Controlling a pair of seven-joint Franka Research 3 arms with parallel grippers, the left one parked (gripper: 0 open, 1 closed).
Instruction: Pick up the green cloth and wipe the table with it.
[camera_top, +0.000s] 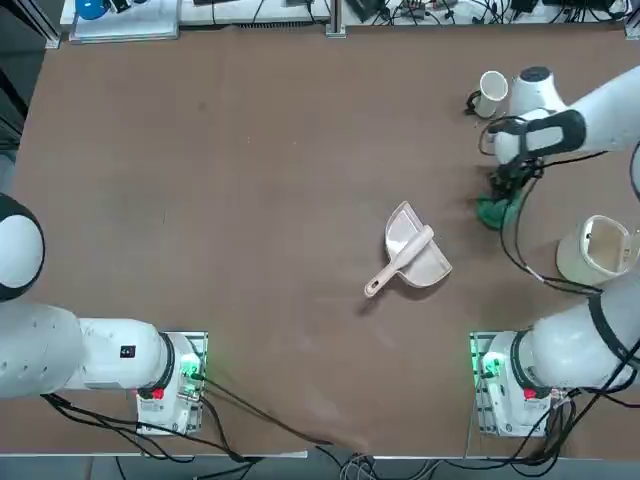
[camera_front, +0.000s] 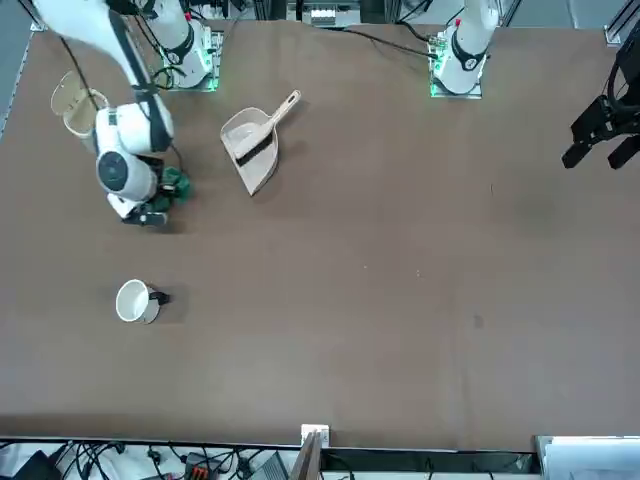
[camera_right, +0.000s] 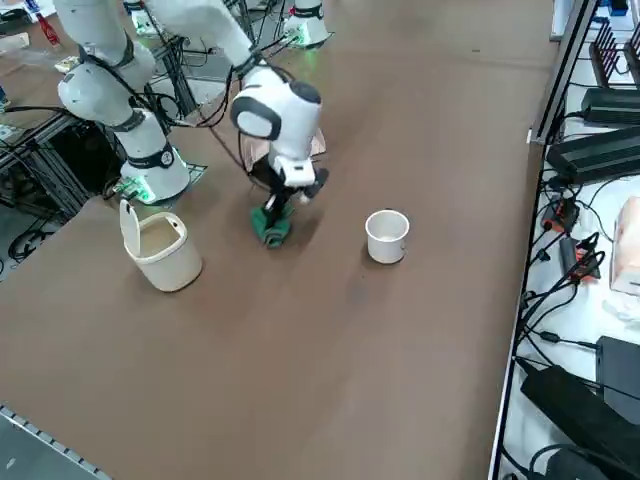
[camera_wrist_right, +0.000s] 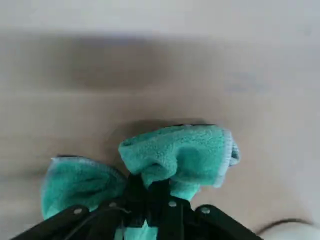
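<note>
The green cloth (camera_wrist_right: 185, 152) is a lumpy wad pinched between my right gripper's (camera_wrist_right: 147, 192) fingers, which are shut on it. In the top view the cloth (camera_top: 494, 211) rests on the brown table (camera_top: 250, 200) at the right, under the right gripper (camera_top: 507, 188). The front view shows the cloth (camera_front: 174, 185) beside the gripper (camera_front: 150, 213) at the left. From the right side, the cloth (camera_right: 271, 227) touches the tabletop directly below the gripper (camera_right: 282, 203).
A pale pink dustpan (camera_top: 412, 252) lies left of the cloth. A white cup (camera_top: 491, 93) stands farther from the bases. A cream pitcher (camera_top: 597, 250) stands near the right edge. Cables trail from the right arm across the table.
</note>
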